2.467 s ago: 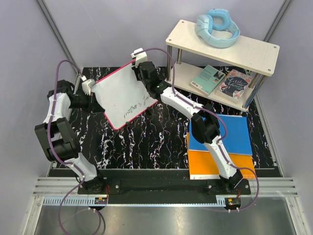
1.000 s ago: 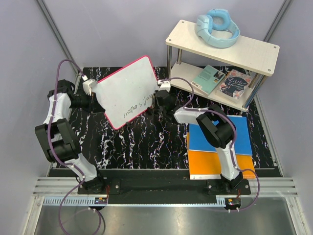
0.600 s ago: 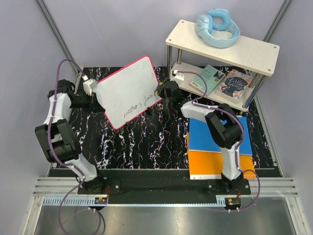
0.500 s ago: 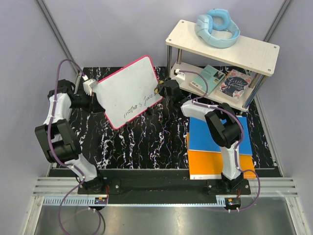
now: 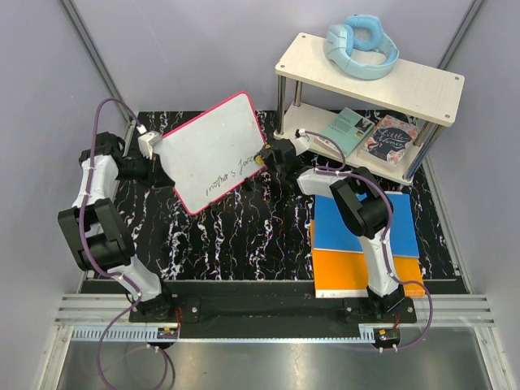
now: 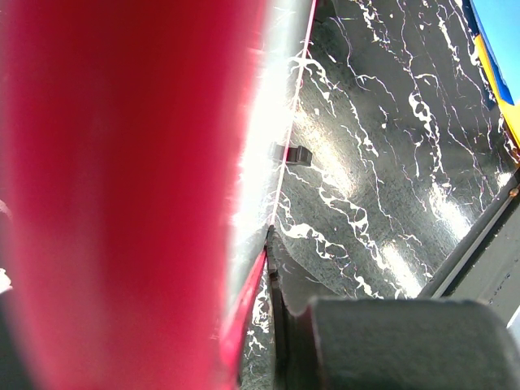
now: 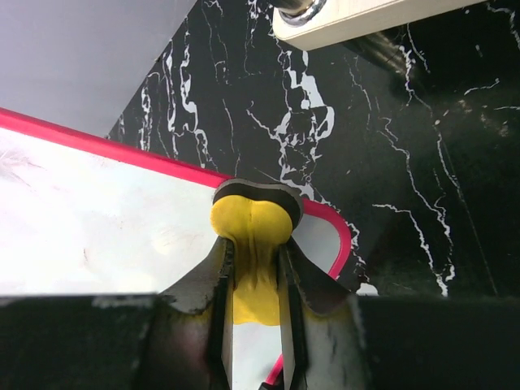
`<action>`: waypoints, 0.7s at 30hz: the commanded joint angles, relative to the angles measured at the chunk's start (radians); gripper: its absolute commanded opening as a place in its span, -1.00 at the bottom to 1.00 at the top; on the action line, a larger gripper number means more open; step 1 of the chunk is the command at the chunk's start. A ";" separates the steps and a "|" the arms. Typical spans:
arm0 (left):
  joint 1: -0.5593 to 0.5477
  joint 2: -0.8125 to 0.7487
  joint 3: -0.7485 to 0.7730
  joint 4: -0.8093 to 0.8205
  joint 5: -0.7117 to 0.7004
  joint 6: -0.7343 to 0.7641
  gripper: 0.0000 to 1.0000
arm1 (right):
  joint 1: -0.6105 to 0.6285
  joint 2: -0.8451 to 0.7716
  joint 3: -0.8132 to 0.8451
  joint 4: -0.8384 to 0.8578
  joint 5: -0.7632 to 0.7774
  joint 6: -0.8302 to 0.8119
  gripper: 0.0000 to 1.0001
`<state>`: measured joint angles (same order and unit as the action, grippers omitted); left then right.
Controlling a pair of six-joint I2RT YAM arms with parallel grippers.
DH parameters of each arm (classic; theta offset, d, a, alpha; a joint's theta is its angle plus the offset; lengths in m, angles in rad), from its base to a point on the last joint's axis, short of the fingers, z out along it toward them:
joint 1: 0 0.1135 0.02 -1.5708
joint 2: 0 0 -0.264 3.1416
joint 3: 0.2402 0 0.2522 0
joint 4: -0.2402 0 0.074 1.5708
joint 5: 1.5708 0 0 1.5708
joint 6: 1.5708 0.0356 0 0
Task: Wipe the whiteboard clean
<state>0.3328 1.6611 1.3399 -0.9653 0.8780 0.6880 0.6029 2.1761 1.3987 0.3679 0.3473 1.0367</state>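
The whiteboard (image 5: 213,150), white with a pink-red rim, is held tilted above the black marble table. Black handwriting (image 5: 227,176) runs along its lower right part. My left gripper (image 5: 154,154) is shut on the board's left edge; in the left wrist view (image 6: 264,268) the rim (image 6: 122,195) is a red blur. My right gripper (image 5: 264,157) is shut on a yellow eraser (image 7: 250,223) with a black pad. The pad sits at the board's right corner (image 7: 325,236), next to the end of the writing.
A two-level shelf (image 5: 422,81) stands at the back right, with blue headphones (image 5: 361,45) on top and two books (image 5: 345,132) below. Its leg (image 7: 296,6) is close behind my right gripper. A blue board (image 5: 398,219) and an orange one (image 5: 341,272) lie right.
My right gripper has come down from the board's top edge, swung out towards the shelf, then moved back left to the board's right corner. The board and left arm have stayed put.
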 commanded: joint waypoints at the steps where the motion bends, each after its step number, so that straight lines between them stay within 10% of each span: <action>1: -0.015 -0.003 -0.028 0.030 -0.304 0.189 -1.00 | -0.011 0.050 0.051 0.103 -0.103 0.063 -1.00; 21: -0.015 0.022 -0.018 0.030 -0.289 0.170 -1.00 | 0.156 0.065 0.026 0.125 -0.292 -0.070 -1.00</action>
<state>0.3420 1.6611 1.3399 -1.0088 0.9047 0.6487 0.5949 2.2509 1.4353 0.4767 0.2211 1.0065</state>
